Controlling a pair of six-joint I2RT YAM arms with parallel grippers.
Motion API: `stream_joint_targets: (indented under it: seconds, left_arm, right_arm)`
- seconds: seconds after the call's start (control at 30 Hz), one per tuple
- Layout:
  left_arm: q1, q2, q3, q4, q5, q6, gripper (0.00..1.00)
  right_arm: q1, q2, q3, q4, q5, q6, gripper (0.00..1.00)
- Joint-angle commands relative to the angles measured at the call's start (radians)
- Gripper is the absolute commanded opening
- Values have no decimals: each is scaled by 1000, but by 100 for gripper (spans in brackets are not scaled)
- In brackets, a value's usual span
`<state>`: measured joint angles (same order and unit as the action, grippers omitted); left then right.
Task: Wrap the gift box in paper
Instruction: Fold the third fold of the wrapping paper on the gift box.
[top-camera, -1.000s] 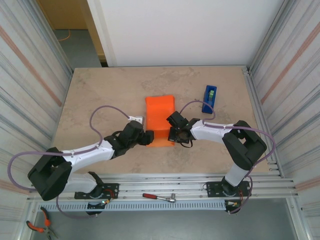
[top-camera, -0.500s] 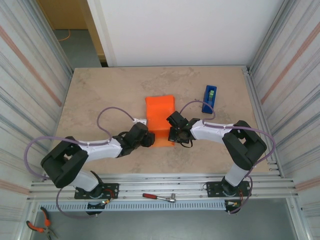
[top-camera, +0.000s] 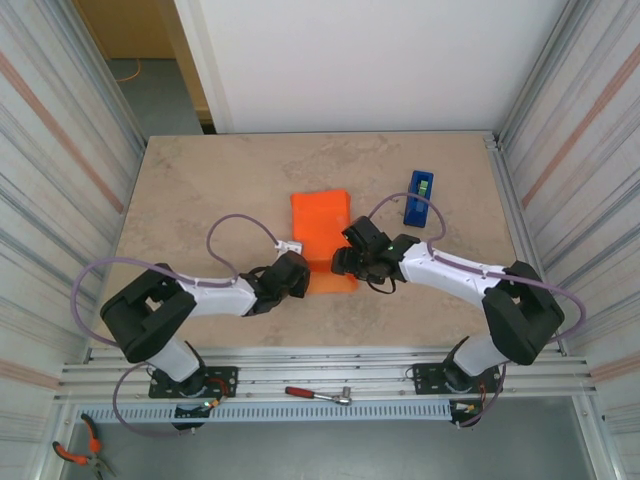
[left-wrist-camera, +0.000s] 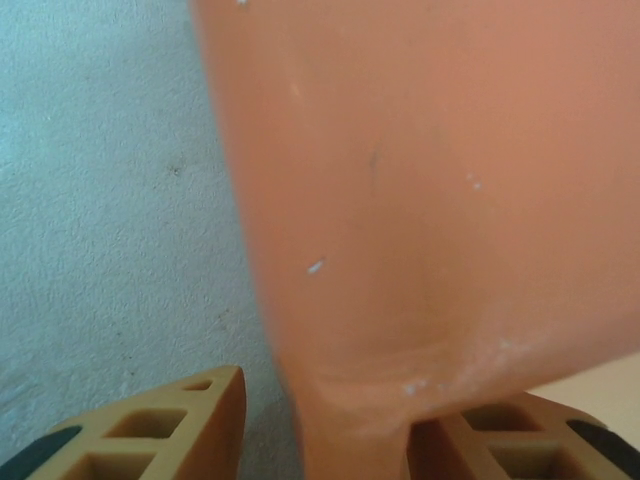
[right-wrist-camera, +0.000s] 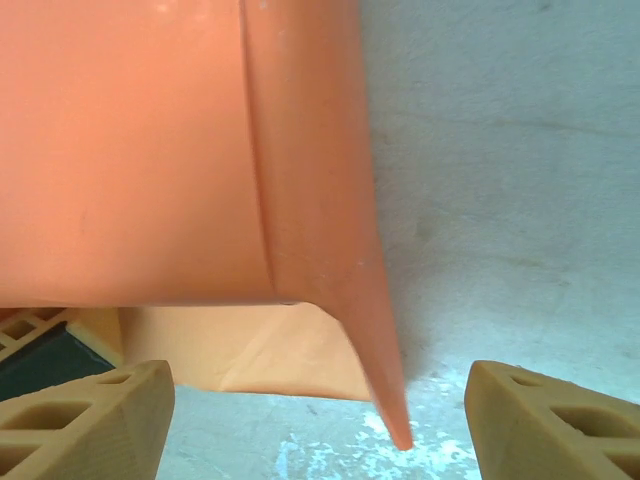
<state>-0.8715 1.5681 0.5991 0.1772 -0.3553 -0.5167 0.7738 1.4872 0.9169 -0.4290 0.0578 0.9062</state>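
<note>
The orange paper (top-camera: 320, 232) lies folded into a raised bundle at the table's middle; the gift box is hidden under it. My left gripper (top-camera: 299, 276) is at the bundle's near left corner. In the left wrist view the paper (left-wrist-camera: 430, 200) runs down between the tan fingers (left-wrist-camera: 160, 425), close against the right one, with a gap of bare table beside the left one. My right gripper (top-camera: 346, 262) is at the near right corner, open wide. A pointed flap of paper (right-wrist-camera: 375, 330) hangs free between its fingers (right-wrist-camera: 95, 415), touching neither.
A blue tape dispenser (top-camera: 419, 196) stands at the back right of the stone-patterned table (top-camera: 200, 190). A ratchet tool (top-camera: 318, 395) lies on the front rail and pliers (top-camera: 75, 455) at the bottom left. Corrugated walls close in both sides.
My right gripper has opened and let go of the paper's near right corner. My left gripper has slid in to the near left corner and its jaws have narrowed.
</note>
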Motion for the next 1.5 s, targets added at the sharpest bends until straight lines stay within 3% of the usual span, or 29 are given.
stream_joint_targets:
  seconds: [0.0, 0.17, 0.47, 0.8, 0.93, 1.1, 1.23, 1.3, 1.33, 1.4, 1.47]
  left_arm:
    - [-13, 22, 28, 3, -58, 9, 43]
    - [-29, 42, 39, -7, -79, 14, 40]
    - [-47, 63, 44, -13, -94, 12, 35]
    - [-57, 69, 45, -11, -94, 13, 30]
    - [-58, 69, 43, -11, -91, 16, 25]
    - [-60, 72, 43, -7, -86, 21, 16]
    - [-60, 73, 48, -7, -78, 28, 0]
    - [-61, 70, 48, -5, -71, 36, 0]
    - [-61, 68, 50, -8, -71, 39, 0]
    - [-61, 55, 49, -19, -70, 48, 14]
    - [-62, 23, 47, -35, -68, 60, 27]
  right_arm:
    - [-1, -7, 9, -84, 74, 13, 76]
    - [-14, 25, 8, -59, 3, 7, 68]
    - [-14, 100, 5, 14, 9, 51, 50]
    - [-15, 178, 42, 19, 28, 53, 17]
    - [-14, 181, 43, 23, 31, 53, 0]
    - [-13, 184, 50, 10, 36, 51, 5]
    - [-13, 188, 52, 15, 33, 43, 0]
    - [-14, 194, 54, 13, 36, 42, 0]
    - [-14, 195, 55, 12, 36, 41, 0]
    - [-14, 197, 55, 8, 34, 36, 0]
    - [-14, 194, 59, 0, 32, 31, 6]
